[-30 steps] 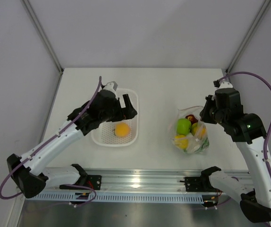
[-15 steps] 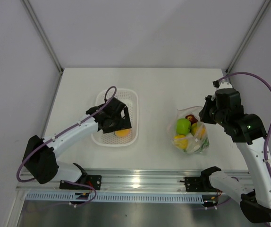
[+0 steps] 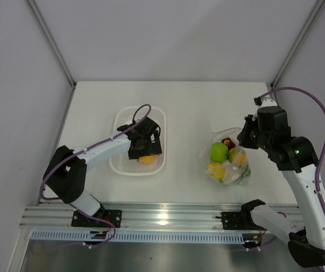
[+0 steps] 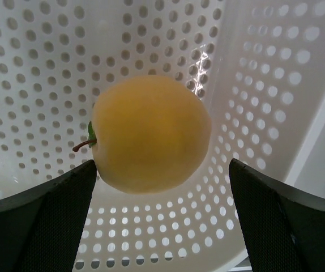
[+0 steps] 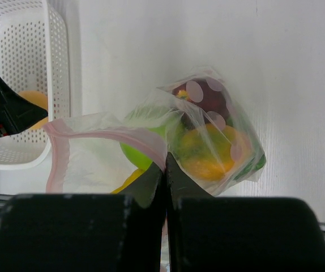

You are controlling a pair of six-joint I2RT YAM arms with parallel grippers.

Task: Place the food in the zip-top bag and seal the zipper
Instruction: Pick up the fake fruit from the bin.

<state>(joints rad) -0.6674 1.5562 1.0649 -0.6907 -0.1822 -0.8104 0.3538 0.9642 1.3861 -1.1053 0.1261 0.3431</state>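
On the white table (image 3: 191,102), walled in by pale grey panels with metal posts in the back corners, two things lie well apart: a white perforated basket (image 3: 117,165) left of centre and the zip-top bag (image 3: 237,170) off to the right. An aluminium rail (image 3: 168,218) runs along the near edge, where both arms are bolted.

From where I stand, the left arm folds low from its base and reaches across into the basket, wrist tipped downward. The left gripper (image 3: 146,154) is spread wide, one dark finger on either side of an orange-yellow fruit (image 4: 151,133) that rests on the basket floor near its front wall. The fingers bracket the fruit without squeezing it; I cannot tell whether either one touches it.

The right arm rises tall from its base, bends at the elbow and points its wrist down toward the bag. The right gripper (image 5: 166,170) is pinched tight on the bag's upper edge, right at the pink zipper (image 5: 111,134), which curves away from the fingers and leaves the mouth gaping toward the basket. Inside the clear plastic sit a lime-green fruit (image 3: 219,151), a dark red apple (image 3: 229,141) and another orange-yellow fruit (image 5: 208,153), packed together, with something leafy and pale green beneath them that I can't make out well.
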